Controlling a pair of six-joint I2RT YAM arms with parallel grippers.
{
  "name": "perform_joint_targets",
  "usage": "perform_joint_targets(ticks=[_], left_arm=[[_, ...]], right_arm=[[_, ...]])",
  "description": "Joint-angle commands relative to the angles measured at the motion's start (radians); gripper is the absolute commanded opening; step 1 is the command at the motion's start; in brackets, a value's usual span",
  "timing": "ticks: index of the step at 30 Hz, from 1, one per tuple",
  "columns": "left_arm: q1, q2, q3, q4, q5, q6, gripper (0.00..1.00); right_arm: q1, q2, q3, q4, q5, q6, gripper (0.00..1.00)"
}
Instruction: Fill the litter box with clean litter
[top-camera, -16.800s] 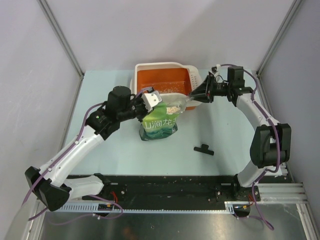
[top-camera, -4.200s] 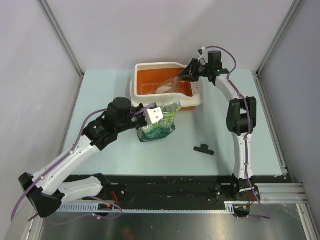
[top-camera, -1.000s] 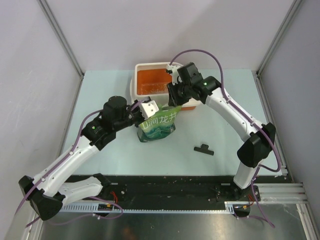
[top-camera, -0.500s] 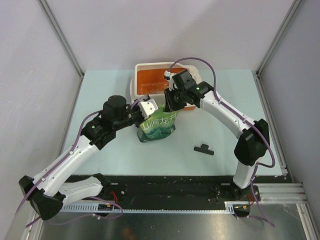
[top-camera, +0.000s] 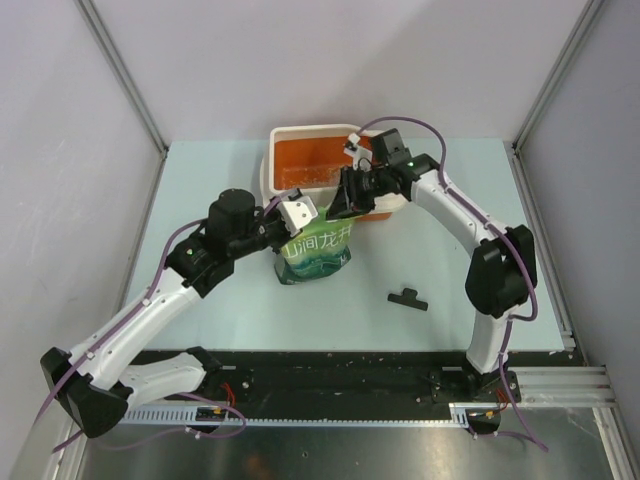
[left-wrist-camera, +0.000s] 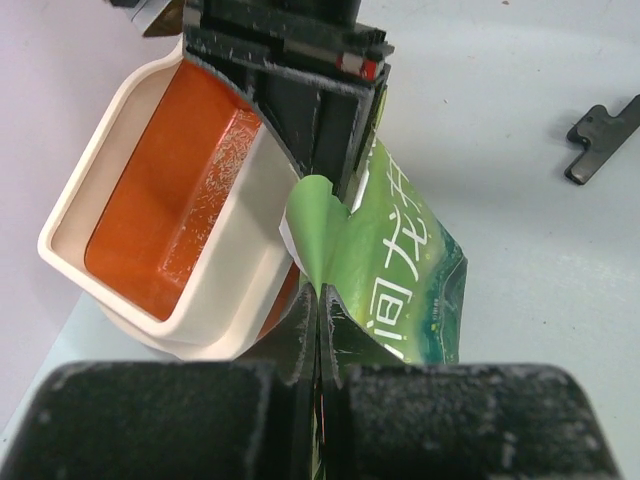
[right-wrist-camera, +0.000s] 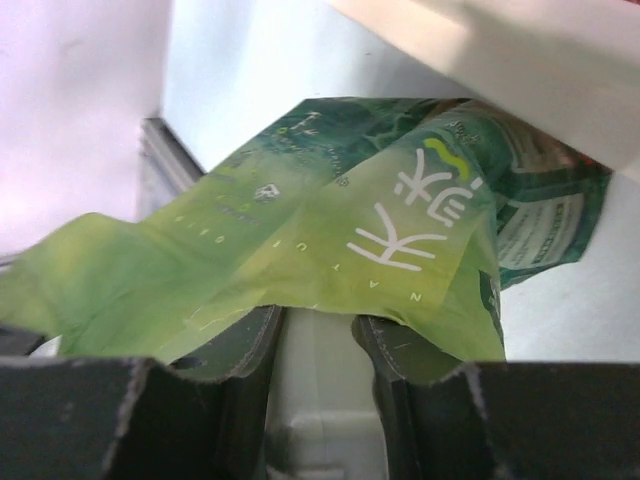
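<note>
Meanwhile, the left gripper (left-wrist-camera: 316, 320) is pinching shut on the green pouch (top-camera: 318, 252) just beside the litter box (top-camera: 268, 172); the right gripper (top-camera: 345, 207) is holding a clear scoop in the pouch's mouth — a black clip (top-camera: 407, 298) is lying well apart on the open table (top-camera: 500, 260).

pale blue table (top-camera: 200, 320) carries litter box (top-camera: 285, 135), green pouch (top-camera: 318, 255), black clip (top-camera: 406, 298).
</note>
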Motion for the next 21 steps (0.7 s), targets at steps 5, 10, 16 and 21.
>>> perform_joint_targets(ticks=[5,10,16,21], left_arm=[[0.009,-0.082,0.042,0.004,-0.057,0.074,0.00],[0.009,-0.085,0.048,-0.050,-0.083,0.090,0.00],[0.010,-0.084,0.042,-0.065,-0.072,0.095,0.00],[0.012,-0.054,0.055,-0.063,-0.078,0.099,0.00]], right_arm=[[-0.143,0.001,-0.035,0.115,-0.309,0.197,0.00],[-0.227,0.009,-0.119,0.254,-0.473,0.307,0.00],[-0.296,-0.009,-0.236,0.558,-0.587,0.487,0.00],[-0.353,-0.042,-0.248,0.577,-0.602,0.469,0.00]])
